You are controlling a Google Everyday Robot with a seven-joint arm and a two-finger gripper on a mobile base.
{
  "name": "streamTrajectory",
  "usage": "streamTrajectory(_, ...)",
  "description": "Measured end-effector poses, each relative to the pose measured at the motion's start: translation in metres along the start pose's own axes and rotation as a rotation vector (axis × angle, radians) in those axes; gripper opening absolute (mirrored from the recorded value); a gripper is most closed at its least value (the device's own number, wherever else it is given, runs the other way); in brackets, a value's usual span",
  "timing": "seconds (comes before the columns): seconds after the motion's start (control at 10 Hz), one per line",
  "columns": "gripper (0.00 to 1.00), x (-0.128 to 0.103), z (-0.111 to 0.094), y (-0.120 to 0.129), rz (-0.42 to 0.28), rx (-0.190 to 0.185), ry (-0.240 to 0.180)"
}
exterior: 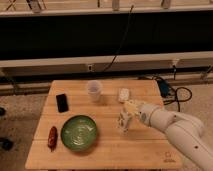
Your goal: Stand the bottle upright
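Note:
The small whitish bottle (122, 121) is on the wooden table (105, 150), right of the green bowl (79, 132), roughly upright with a slight tilt. My gripper (127, 113) comes in from the right at the end of the white arm (170, 125) and sits at the bottle's upper part, touching or around it. The bottle's top is hidden by the gripper.
A clear plastic cup (93, 90) stands at the back middle. A small white block (123, 94) lies behind the gripper. A black phone (62, 102) lies at the left, a red object (52, 137) at the front left. Cables (172, 92) lie on the floor at the right.

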Motion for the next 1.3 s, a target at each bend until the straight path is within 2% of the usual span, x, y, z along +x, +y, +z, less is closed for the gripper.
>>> streamTrajectory(0.2, 0.0, 0.007, -0.008, 0.002, -0.233, -0.029, -0.003)
streamTrajectory(0.3, 0.0, 0.008, -0.013, 0.007, -0.286, -0.048, -0.004)
streamTrajectory(0.4, 0.0, 0.008, -0.017, 0.012, -0.299, -0.061, -0.003)
streamTrajectory(0.7, 0.0, 0.004, -0.03, 0.028, -0.276, -0.107, 0.01)
streamTrajectory(1.0, 0.0, -0.005, -0.038, 0.044, -0.221, -0.154, 0.021)
streamTrajectory(1.3, 0.0, -0.021, -0.048, 0.064, -0.175, -0.2, 0.026)
